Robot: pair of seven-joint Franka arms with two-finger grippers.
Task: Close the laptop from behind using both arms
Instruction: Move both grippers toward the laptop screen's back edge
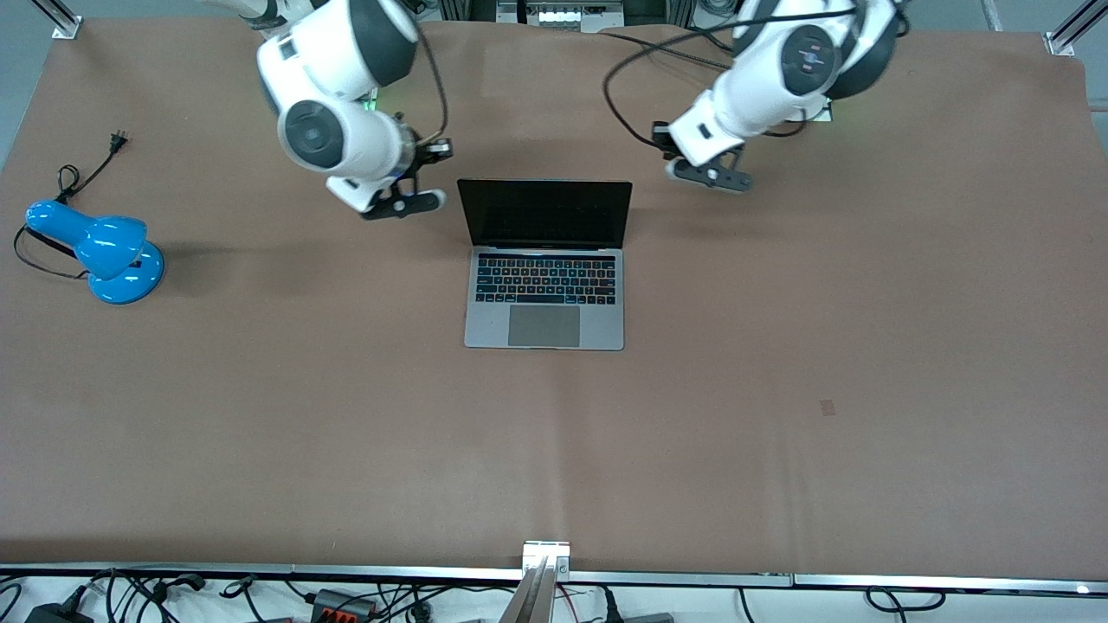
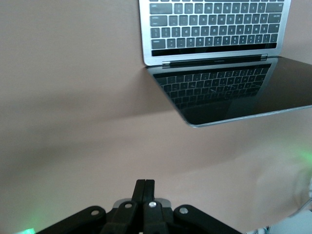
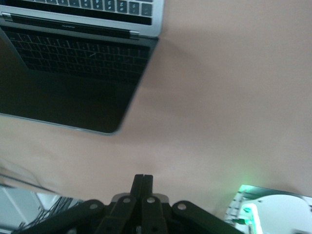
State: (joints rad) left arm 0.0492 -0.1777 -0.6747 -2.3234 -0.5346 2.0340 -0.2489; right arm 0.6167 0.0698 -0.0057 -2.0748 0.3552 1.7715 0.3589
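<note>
The laptop (image 1: 545, 268) sits open mid-table, its black screen upright and its keyboard and trackpad facing the front camera. My right gripper (image 1: 437, 201) is shut and empty. It hangs over the bare table beside the screen's edge, toward the right arm's end, apart from the lid. My left gripper (image 1: 673, 170) is also shut and empty, over the table beside the screen's other edge, with a gap to the lid. The left wrist view shows its shut fingertips (image 2: 145, 187) and the laptop (image 2: 214, 29). The right wrist view shows its shut fingertips (image 3: 143, 183) and the laptop's screen (image 3: 73, 73).
A blue desk lamp (image 1: 104, 251) with a black cord (image 1: 82, 177) lies toward the right arm's end of the table. Brown table covering (image 1: 779, 389) spreads around the laptop. A metal bracket (image 1: 545, 554) sits at the table's edge nearest the front camera.
</note>
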